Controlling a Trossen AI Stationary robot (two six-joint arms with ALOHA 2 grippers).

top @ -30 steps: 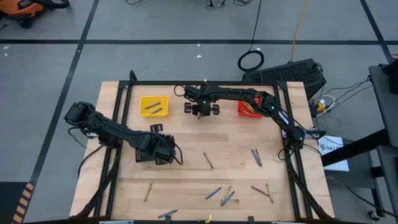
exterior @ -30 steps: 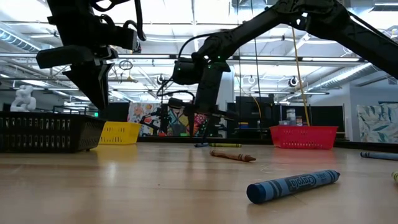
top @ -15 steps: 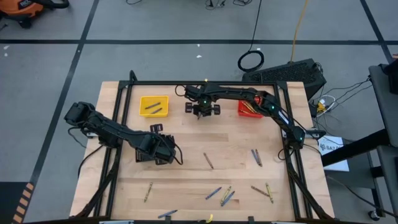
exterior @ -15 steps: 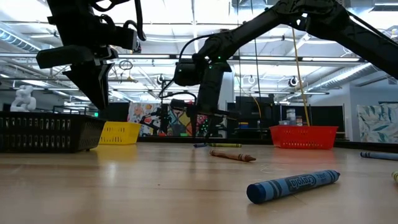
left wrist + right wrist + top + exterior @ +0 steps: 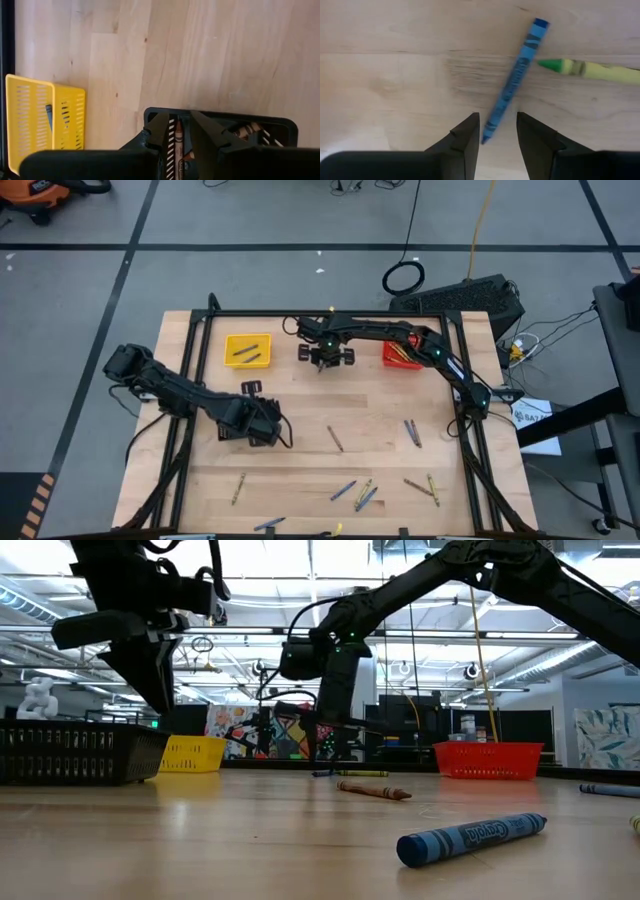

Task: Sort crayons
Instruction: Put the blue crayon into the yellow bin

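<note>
My left gripper hangs over the black basket, fingers slightly open. A brown crayon shows in the gap between them; it seems to lie in the basket beside other brown crayons. My right gripper is open at the far middle of the table, pointing down. Its fingers stand on either side of one end of a blue crayon, which lies flat on the wood. A green crayon lies next to it.
The yellow basket stands at the far left and the red basket at the far right. Loose crayons lie across the near half of the table: a brown one, blue ones, a mixed cluster and one.
</note>
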